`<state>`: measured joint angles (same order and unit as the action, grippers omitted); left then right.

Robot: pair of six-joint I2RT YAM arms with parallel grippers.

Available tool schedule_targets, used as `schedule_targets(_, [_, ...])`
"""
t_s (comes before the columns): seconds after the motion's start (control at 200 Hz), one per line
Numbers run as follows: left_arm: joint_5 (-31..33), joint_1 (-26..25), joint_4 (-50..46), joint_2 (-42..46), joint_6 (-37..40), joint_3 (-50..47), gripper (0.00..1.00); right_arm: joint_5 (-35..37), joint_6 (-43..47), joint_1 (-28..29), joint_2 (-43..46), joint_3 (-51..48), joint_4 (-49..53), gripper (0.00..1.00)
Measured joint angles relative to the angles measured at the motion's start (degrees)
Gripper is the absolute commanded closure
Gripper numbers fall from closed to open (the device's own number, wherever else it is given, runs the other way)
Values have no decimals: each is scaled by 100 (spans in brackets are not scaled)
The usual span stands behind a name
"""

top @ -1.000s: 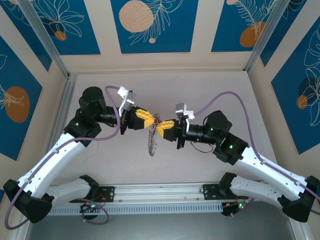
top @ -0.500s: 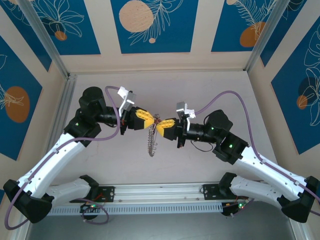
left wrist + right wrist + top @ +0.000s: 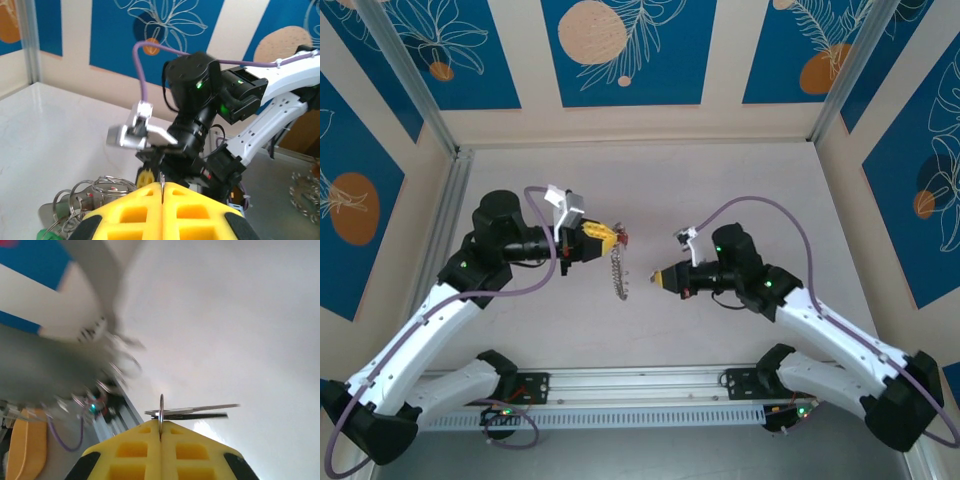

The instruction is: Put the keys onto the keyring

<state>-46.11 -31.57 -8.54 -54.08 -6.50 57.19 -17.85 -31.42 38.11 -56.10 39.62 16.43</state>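
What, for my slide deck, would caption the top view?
Left gripper holds the dangling keyring; right gripper, set apart, pinches the keys.

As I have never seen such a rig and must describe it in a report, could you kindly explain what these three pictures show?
These are two robot arms bolted at the near edge of a pale table. The overhead picture looks down from behind them: the left arm on the left, the right arm on the right. The other two pictures come from a camera on each wrist, so each shows its own yellow jaws at the bottom. The left jaws are shut on the keyring, whose silvery fringe hangs from them; its loops show in the left wrist picture. The right jaws are shut on a thin metal ring with keys on it, seen edge-on.
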Motion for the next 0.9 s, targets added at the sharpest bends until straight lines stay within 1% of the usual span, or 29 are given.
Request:
schedule_targets(0.1, [273, 101, 24, 203, -28, -435, 100, 103, -15, 42, -481, -24, 638, 100])
schedule_targets(0.205, [551, 216, -15, 476, -61, -868, 100, 267, 4, 140, -870, -68, 1005, 100])
schedule_targets(0.33, [737, 382, -20, 774, -138, -1270, 100, 619, 57, 529, -1670, -26, 1335, 100])
schedule_targets(0.485, [876, 555, 11, 1047, -284, -1674, 100, 999, 101, 968, -2588, 201, 1615, 100])
schedule_targets(0.595, [940, 645, 33, 1211, -369, -1910, 100, 1211, 116, 1104, -3049, 461, 1692, 100])
schedule_targets(0.71, [981, 688, 46, 1287, -413, -1978, 100, 1379, 120, 1202, -3333, 710, 1727, 100])
schedule_targets(0.9, [973, 737, 280, 1268, -505, -2004, 100, 1464, 94, 1231, -3377, 748, 1731, 82])
